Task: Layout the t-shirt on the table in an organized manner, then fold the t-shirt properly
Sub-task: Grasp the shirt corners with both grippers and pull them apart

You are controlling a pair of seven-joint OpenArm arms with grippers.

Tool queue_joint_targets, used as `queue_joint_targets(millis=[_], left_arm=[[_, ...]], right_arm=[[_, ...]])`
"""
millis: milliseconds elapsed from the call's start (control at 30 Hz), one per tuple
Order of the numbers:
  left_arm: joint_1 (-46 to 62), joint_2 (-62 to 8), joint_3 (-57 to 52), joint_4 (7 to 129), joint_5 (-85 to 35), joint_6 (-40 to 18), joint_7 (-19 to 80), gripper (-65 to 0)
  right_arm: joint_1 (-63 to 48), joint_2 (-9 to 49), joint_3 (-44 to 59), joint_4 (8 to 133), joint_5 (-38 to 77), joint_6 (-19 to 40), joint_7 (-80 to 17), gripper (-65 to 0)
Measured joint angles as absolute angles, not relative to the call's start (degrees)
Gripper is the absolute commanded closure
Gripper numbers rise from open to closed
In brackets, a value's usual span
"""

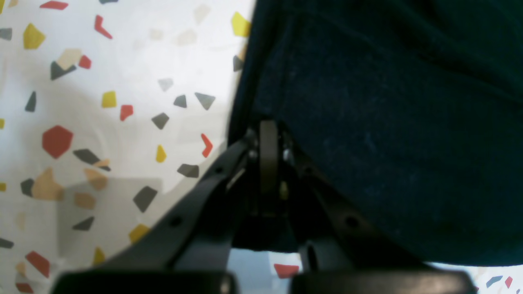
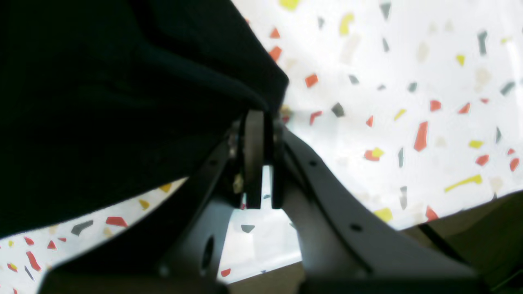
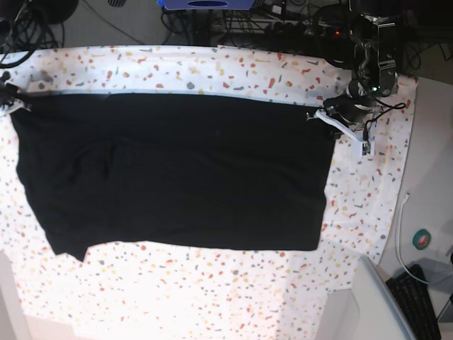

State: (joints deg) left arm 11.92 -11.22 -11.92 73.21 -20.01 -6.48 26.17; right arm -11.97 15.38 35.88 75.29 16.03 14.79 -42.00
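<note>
The black t-shirt [image 3: 177, 170] lies spread as a wide rectangle across the flecked white table [image 3: 212, 290]. At its far right corner my left gripper [image 3: 324, 115] is shut, and the left wrist view shows that gripper [image 1: 269, 127] pinching the edge of the t-shirt [image 1: 388, 122] above the table [image 1: 122, 61]. My right gripper [image 3: 11, 100] sits at the far left corner, mostly cut off by the frame. In the right wrist view the right gripper [image 2: 263, 116] has its jaws together on the corner of the t-shirt [image 2: 102, 102], over the table [image 2: 408, 81].
Cables and equipment [image 3: 283, 21] crowd the back edge. The table's right edge [image 3: 396, 184] drops to the floor, where a white cable [image 3: 398, 234], a tape roll [image 3: 422, 239] and a keyboard [image 3: 417, 301] lie. Bare table runs along the front.
</note>
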Motion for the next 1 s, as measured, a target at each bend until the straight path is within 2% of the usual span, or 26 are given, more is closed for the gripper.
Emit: queue_joint_targets(millis=[400,500,567,833,1000], left_arm=[[11.9,-11.3,-11.9,73.1,-20.3,-6.5,26.2,0.0],[12.1,-11.3,-12.0,73.1,-20.6,-6.5,26.1,0.0],[12.5,-11.3,-11.9,73.8,-20.4,-6.2,26.3,0.0],[19.9,-11.0,-12.2,84.6,-18.0,-3.3,32.2,0.0],[24.1,-10.3,-13.8,91.8,-18.2,-3.9,32.7,0.0]], right_arm=[[-12.1,15.9,35.7,74.8,15.0,15.5,-42.6,0.0],[-11.9,16.2,35.7,74.9,8.8,15.6,-42.6,-18.6],[-12.0,16.2,36.4,75.0,5.7,15.5,-42.1,-26.3],[-12.5,15.0,36.6,83.0,3.6,15.4,-42.1,-22.8],[-14.9,10.5,36.4,90.1,3.8,15.5,-42.6,-22.8]])
